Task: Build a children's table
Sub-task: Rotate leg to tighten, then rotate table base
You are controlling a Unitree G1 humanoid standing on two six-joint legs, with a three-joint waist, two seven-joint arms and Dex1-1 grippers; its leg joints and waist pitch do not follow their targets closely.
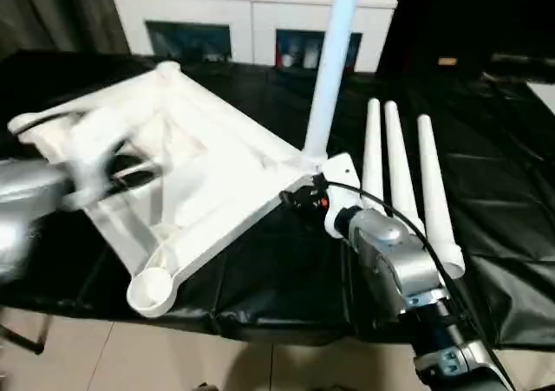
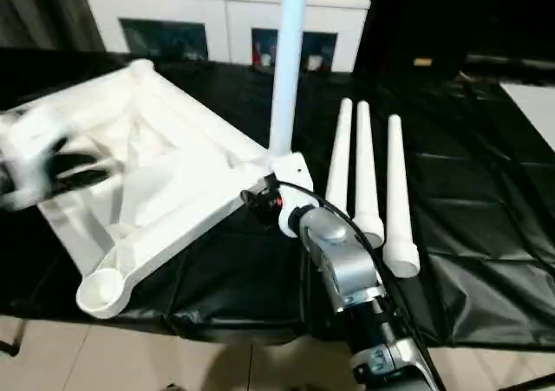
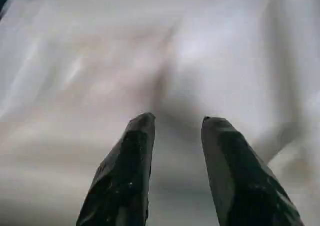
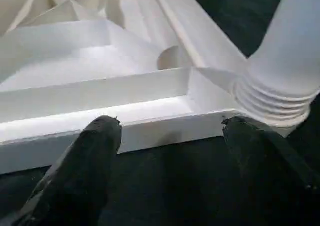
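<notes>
A: The white plastic rectangular tabletop point(image 1: 186, 179) lies upside down on the black sheet-covered work surface point(image 1: 286, 270), ribbed underside up.

B: And one long white tapered tube leg point(image 1: 329, 70) stands upright in the corner socket nearest the right gripper point(image 4: 167, 128).

A: Count the rest: three loose white tube legs point(image 1: 403, 179) lie side by side on the black sheet, just beyond that standing leg.

B: So four legs, one tabletop. Right gripper fingers point(image 4: 90, 151) spread wide apart, holding nothing, just off the tabletop's edge by the leg's ribbed base.

A: The left gripper point(image 3: 175, 123) hovers over the tabletop's far side, fingers slightly apart, nothing between them.

B: Behind the tabletop, a white cabinet with glass doors point(image 1: 251, 22). Pale tiled floor point(image 1: 130, 356) below the surface's near edge.
</notes>
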